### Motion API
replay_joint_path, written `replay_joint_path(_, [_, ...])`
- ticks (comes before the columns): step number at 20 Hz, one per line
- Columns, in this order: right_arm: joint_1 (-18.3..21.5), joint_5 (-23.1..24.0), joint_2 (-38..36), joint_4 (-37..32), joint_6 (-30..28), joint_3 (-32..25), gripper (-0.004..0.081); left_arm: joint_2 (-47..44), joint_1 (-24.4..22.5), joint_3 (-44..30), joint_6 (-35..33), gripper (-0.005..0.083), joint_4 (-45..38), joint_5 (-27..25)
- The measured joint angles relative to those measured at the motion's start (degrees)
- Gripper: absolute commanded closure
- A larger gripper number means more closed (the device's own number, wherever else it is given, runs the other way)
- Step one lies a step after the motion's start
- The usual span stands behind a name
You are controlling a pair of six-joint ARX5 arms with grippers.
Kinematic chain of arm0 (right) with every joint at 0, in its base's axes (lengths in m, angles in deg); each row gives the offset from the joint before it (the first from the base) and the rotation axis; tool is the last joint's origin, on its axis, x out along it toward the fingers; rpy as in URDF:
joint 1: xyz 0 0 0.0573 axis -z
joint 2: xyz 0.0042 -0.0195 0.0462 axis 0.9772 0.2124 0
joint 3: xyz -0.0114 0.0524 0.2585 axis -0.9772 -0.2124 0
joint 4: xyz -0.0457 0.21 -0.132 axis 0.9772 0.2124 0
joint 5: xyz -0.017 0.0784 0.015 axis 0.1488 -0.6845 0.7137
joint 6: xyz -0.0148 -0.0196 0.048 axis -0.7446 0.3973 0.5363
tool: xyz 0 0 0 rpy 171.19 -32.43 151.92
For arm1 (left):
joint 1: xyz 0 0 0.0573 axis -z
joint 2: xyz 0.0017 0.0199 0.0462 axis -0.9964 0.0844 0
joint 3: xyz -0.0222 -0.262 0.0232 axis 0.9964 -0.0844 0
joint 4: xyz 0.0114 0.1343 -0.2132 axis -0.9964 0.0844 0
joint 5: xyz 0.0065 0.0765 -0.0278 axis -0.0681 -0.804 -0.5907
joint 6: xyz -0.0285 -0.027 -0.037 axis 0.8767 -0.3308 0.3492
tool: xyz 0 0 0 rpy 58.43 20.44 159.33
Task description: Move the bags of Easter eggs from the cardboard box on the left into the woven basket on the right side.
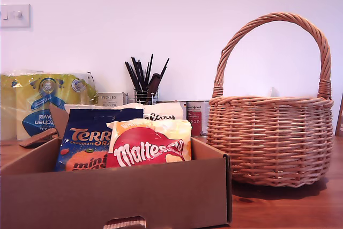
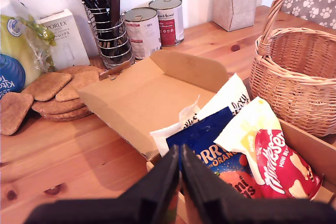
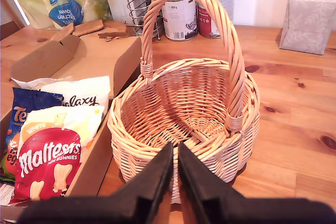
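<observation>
Cardboard box [image 1: 177,197] filling the lower left of the exterior view, woven basket [image 1: 270,138] sitting to its right on the wooden surface [image 1: 289,207], just beside the box wall. Basket bare inside, going by the second wrist view. Bags all in the box, leaning upright: red and yellow Maltesers bag [image 1: 147,146] in front, blue Terry's bag [image 1: 88,138] next to it toward the exterior view's left, white Galaxy bag [image 1: 161,112] poking up behind. A second white bag hard to make out, so can't say.

First pincer [image 2: 180,169] clenched, black fingers pressed together with nothing between, hovering over the near box edge by the Terry's bag. Second pincer [image 3: 175,166] same deal, clamped shut on nothing, hanging just over the near rim of the basket.

Background stuff along the wall: yellow kitchen towel pack [image 1: 45,103] at left in the exterior view, small white box [image 1: 111,99], wire holder with dark utensils [image 1: 144,87], two tins [image 2: 155,22], tissue box [image 2: 234,6], stack of cork coasters [image 2: 50,93].
</observation>
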Motion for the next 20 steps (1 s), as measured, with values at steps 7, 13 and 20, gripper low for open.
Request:
replay_joint_path(7, [0.0, 0.0, 0.0, 1.8, 0.0, 0.0, 0.0783, 0.0, 0.0, 0.0, 0.0, 0.0793, 4.4, 0.0])
replay_joint_path(13, [0.0, -5.2, 0.1, -0.3, 0.0, 0.0, 0.0783, 2.1, 0.0, 0.1, 0.0, 0.0793, 1.1, 8.9])
replay_joint_path(20, [0.0, -10.4, 5.8, -1.7, -0.1, 0.0, 0.0783, 22.3, 0.0, 0.0, -0.1, 0.0573, -6.5, 24.0])
